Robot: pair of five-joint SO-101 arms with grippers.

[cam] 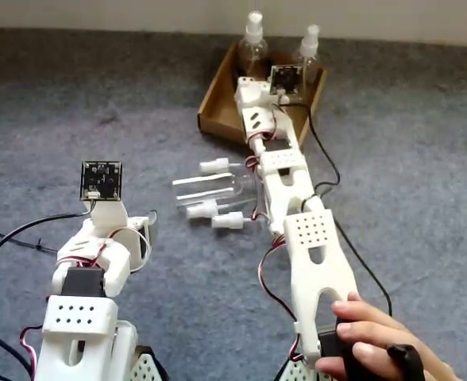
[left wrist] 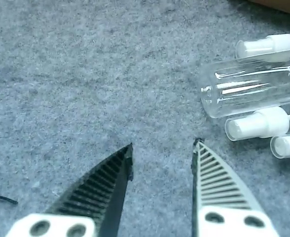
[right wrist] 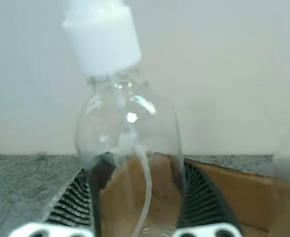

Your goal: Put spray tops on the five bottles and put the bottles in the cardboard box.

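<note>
The cardboard box sits far centre on the carpet, with open floor to its left. The right wrist view shows the right gripper clamped around an upright capped bottle. The left wrist view shows the left gripper spread over bare carpet, with a loose bottle and spray tops lying to its right.

Clear bottles, white spray tops, brown cardboard box, mottled grey carpet, white arms

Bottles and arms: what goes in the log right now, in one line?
right gripper: shut on capped bottle at cardboard box | left gripper: open over carpet | loose: clear bottle, three spray tops
</note>
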